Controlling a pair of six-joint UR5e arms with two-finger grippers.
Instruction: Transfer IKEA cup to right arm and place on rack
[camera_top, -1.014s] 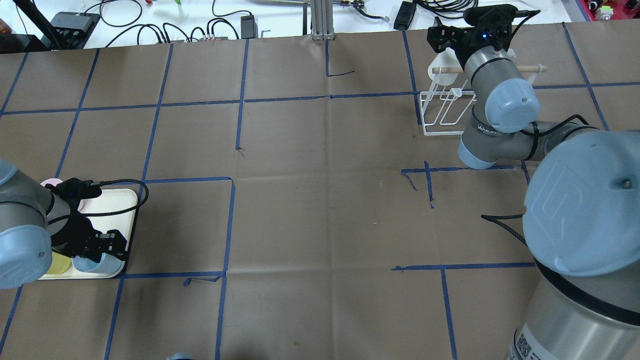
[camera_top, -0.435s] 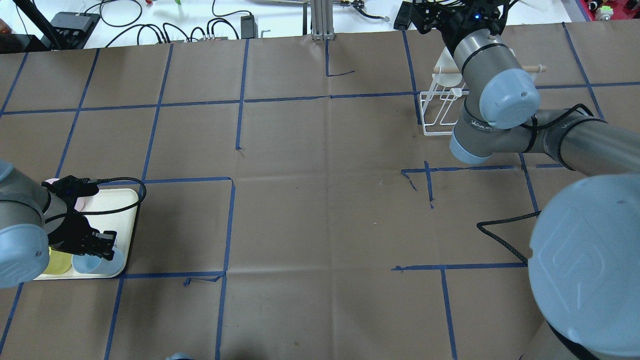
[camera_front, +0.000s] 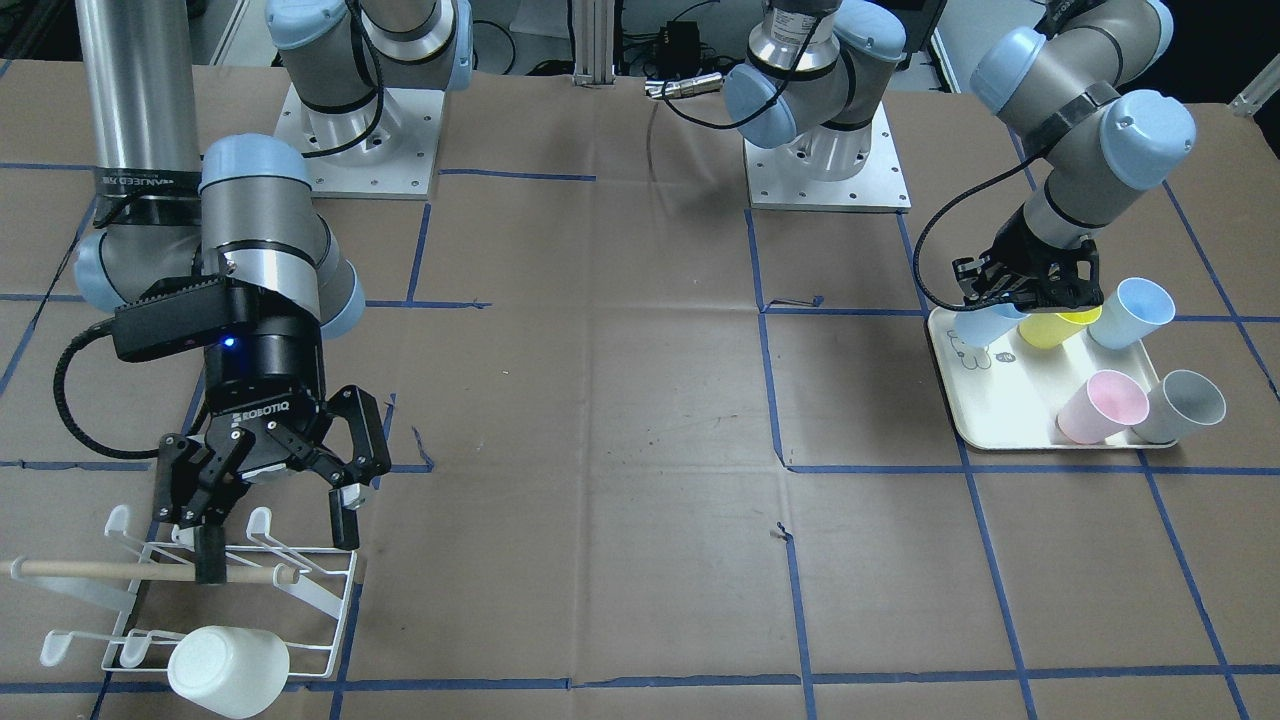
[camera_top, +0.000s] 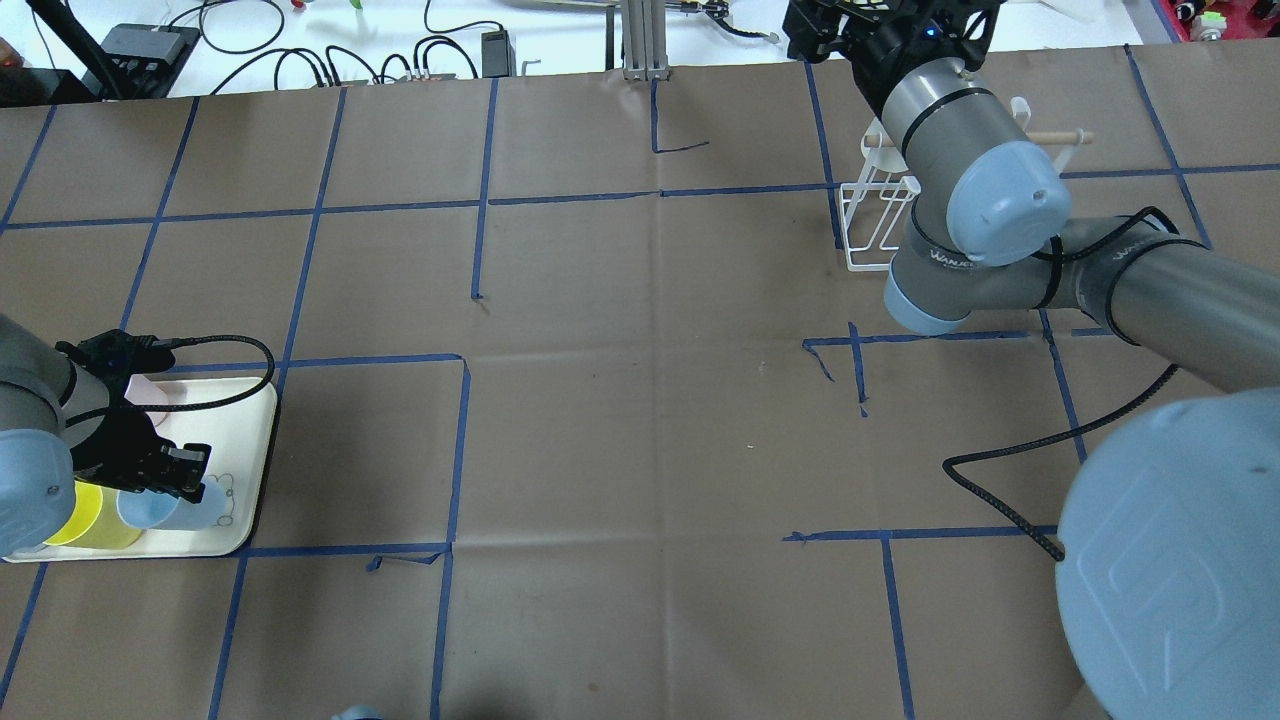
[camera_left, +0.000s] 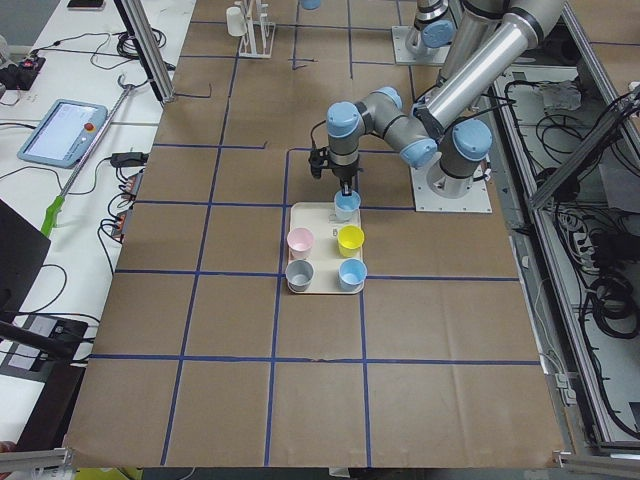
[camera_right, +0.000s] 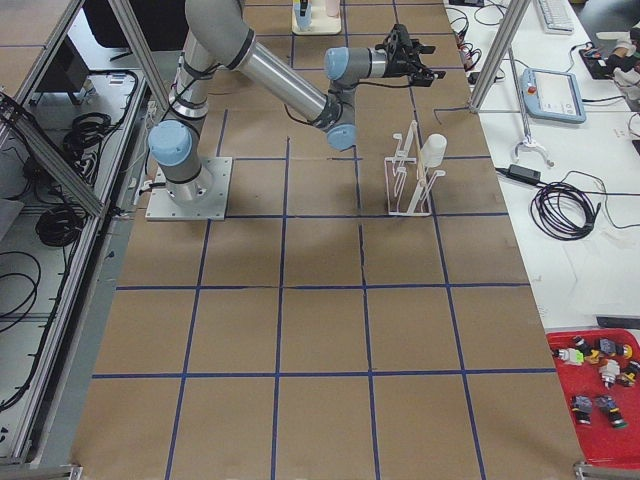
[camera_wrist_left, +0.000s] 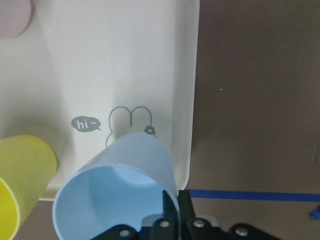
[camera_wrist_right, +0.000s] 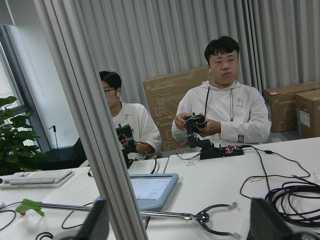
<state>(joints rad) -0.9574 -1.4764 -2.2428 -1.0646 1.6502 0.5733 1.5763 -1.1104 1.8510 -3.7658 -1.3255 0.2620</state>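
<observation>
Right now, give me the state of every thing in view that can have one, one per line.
left gripper, fingers shut on the held blue cup's rim
held blue cup, tilted over the tray
right gripper, open and empty, near the rack
white cup, hung sideways on the rack
yellow cup, upright on tray
pink cup, upright on tray
grey cup, upright on tray
other blue cup, upright on tray

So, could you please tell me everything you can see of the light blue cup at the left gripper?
The light blue cup is a plain, smooth, plastic-looking tumbler, empty, tapering toward its base. It is tilted over the cream tray beside a yellow cup. The left gripper is shut on its rim wall, one finger inside, one outside.
</observation>
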